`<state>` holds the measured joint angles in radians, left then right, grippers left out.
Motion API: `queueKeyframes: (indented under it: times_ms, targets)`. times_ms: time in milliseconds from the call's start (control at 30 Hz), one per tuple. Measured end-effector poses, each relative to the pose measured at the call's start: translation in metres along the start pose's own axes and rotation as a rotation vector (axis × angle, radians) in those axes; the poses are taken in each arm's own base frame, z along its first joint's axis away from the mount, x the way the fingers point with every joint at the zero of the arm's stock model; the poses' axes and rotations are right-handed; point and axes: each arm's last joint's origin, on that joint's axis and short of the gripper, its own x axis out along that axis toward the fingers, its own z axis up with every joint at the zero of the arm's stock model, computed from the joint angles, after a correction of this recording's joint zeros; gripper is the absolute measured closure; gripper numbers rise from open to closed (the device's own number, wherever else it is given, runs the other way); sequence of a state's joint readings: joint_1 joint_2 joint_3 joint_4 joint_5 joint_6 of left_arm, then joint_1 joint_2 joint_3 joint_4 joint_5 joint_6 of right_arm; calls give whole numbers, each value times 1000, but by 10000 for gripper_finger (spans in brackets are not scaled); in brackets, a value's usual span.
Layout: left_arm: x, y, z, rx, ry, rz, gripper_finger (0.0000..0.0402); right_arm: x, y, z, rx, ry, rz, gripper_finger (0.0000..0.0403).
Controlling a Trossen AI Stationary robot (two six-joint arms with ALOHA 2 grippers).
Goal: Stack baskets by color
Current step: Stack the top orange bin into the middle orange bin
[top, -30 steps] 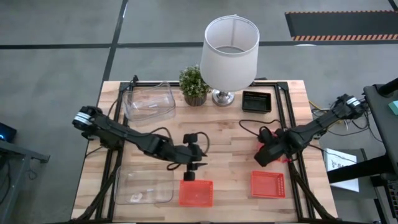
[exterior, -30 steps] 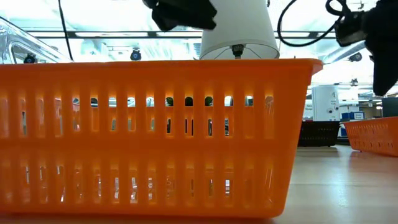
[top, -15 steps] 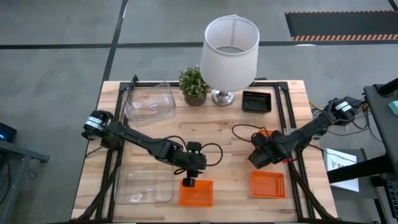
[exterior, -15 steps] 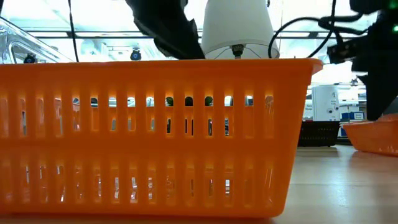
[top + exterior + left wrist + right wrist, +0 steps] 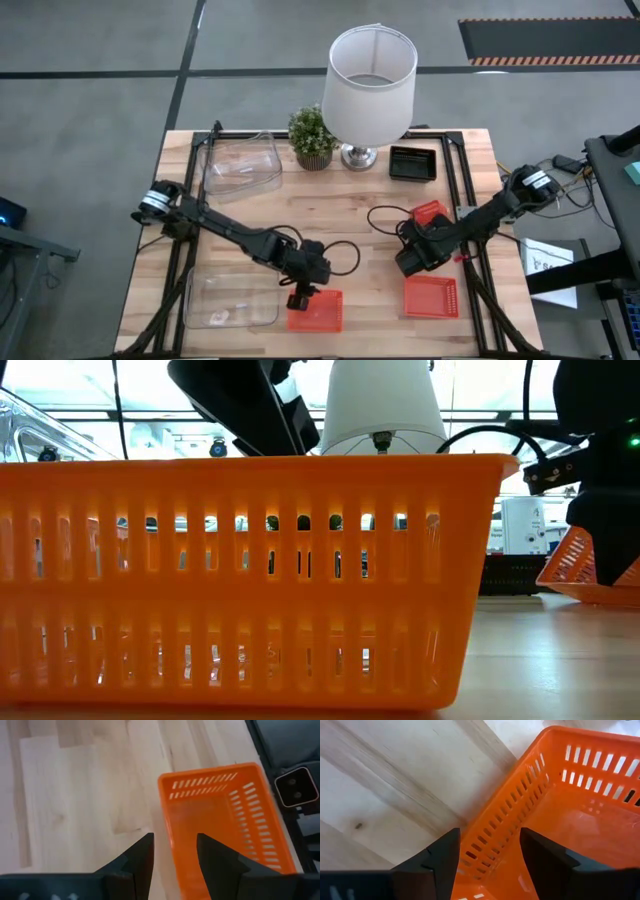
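Note:
An orange basket [image 5: 316, 311] sits flat near the front edge. My left gripper [image 5: 175, 857] is open above its far end, one finger on either side of a side wall [image 5: 165, 815], with a gap to each. A second orange basket [image 5: 431, 297] lies front right, and a third [image 5: 431, 211] shows partly behind my right arm. My right gripper [image 5: 412, 260] is open between them, its fingers astride an orange wall [image 5: 492, 827]. In the low view an orange basket [image 5: 585, 570] beside this gripper stands tilted. A black basket [image 5: 412, 163] rests at the back. My right gripper has one finger [image 5: 547, 860] inside and one outside an orange basket's perforated side wall [image 5: 485, 840], coming from above and slanting down. Whether either finger touches the wall I cannot tell. In the low view the basket by it is tipped, one end raised.
A clear bin [image 5: 240, 165] stands back left and another [image 5: 230, 298] front left beside the left orange basket. A white-shaded lamp [image 5: 369, 75] and a small potted plant [image 5: 312, 138] stand at the back centre. Bare wood lies mid-table.
Both grippers have come down, the left also toward the near edge, both tipping more steeply downward. The left one now stands over the front basket's far end. In the low view the orange basket on the right has gone from level to tilted. More of the third basket shows behind my right arm.

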<state>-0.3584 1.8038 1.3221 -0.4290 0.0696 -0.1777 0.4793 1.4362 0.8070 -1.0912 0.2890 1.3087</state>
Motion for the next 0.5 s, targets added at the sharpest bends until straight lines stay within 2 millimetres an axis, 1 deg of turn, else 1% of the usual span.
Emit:
queueKeyframes:
  times_ms: [233,400,500]
  targets:
    - [-1,-2,1,4,-3,-3,269,-9,-7,1,2,-11,41,217]
    - [-1,-2,1,3,-4,-2,269,-17,-13,2,30,-24,91,208]
    - [-1,-2,1,4,-5,-2,269,-19,-15,2,48,-27,101,202]
